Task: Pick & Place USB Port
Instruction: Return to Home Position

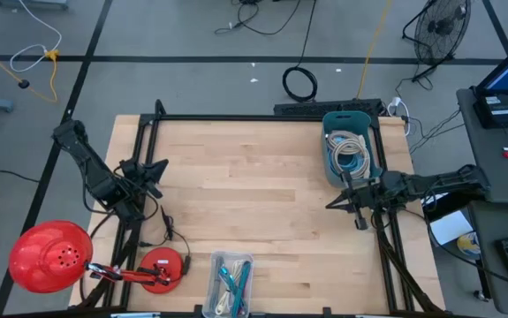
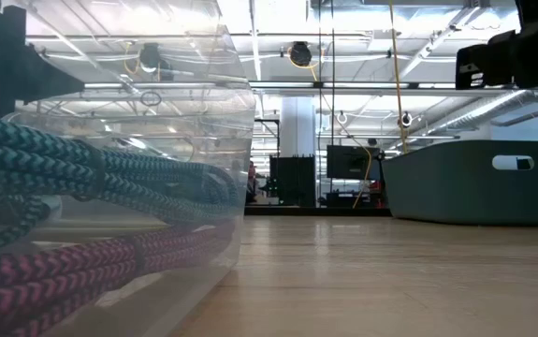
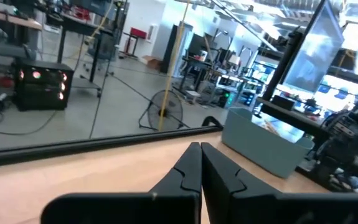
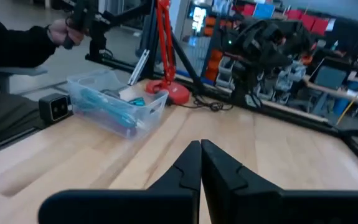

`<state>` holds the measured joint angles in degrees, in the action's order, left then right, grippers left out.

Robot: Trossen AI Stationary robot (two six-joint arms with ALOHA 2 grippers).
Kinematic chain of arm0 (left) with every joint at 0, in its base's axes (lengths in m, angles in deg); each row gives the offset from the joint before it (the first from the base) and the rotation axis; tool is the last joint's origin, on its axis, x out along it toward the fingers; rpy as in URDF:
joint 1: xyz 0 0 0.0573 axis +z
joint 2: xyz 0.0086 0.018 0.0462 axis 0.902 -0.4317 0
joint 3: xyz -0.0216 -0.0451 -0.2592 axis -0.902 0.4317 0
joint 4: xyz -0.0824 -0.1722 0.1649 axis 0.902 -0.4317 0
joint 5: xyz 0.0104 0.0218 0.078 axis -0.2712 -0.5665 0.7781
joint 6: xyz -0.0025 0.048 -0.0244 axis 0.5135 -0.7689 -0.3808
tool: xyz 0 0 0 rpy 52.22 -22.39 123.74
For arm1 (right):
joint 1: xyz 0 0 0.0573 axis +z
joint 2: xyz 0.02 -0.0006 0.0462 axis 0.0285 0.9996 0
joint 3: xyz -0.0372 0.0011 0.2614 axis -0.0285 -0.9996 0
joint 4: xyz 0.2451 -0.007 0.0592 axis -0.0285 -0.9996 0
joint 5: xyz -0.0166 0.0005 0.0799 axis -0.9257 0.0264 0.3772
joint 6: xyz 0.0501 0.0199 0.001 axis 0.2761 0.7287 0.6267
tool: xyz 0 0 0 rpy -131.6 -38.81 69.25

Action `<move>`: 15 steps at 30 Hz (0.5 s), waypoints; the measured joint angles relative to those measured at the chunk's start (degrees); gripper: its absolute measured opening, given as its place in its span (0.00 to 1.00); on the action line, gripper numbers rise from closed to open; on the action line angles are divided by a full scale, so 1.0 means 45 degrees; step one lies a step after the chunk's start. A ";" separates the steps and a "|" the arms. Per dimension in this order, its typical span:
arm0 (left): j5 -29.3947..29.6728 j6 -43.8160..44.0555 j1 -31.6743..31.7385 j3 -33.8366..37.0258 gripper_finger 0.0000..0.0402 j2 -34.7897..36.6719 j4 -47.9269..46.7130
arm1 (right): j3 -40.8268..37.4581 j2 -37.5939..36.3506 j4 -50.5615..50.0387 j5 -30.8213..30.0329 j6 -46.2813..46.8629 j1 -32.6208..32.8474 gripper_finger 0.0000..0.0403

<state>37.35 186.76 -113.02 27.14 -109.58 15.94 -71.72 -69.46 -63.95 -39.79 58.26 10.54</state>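
Right wrist view: the right gripper (image 4: 200,147) is pinched fully closed with nothing in it. The left gripper (image 3: 200,148) is the same, parked at the table's left edge. The cables look all binned: pale cables (image 1: 351,152) in the blue bin (image 1: 351,116) far right, teal cables (image 1: 233,281) in the transparent bin (image 1: 232,255) at the near edge. My worry is that the right arm sits just beside the blue bin's near end, so a sloppy swing home could shove it.
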 joint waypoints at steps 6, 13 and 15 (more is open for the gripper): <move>0.0009 -0.1529 0.0316 0.0000 0.01 -0.0209 0.1141 | -0.1210 0.0004 0.1042 0.0015 0.0309 -0.0440 0.00; 0.0005 -0.1905 0.0572 0.0000 0.02 -0.0774 0.1118 | -0.1965 -0.0013 0.1148 -0.0070 0.0844 -0.1031 0.00; 0.0005 -0.2033 0.0710 0.0000 0.02 -0.0948 0.1091 | -0.1970 -0.0016 0.1149 -0.0305 0.0954 -0.1160 0.00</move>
<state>37.37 177.61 -109.82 27.14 -113.84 20.85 -80.59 -69.53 -58.78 -41.16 62.56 5.32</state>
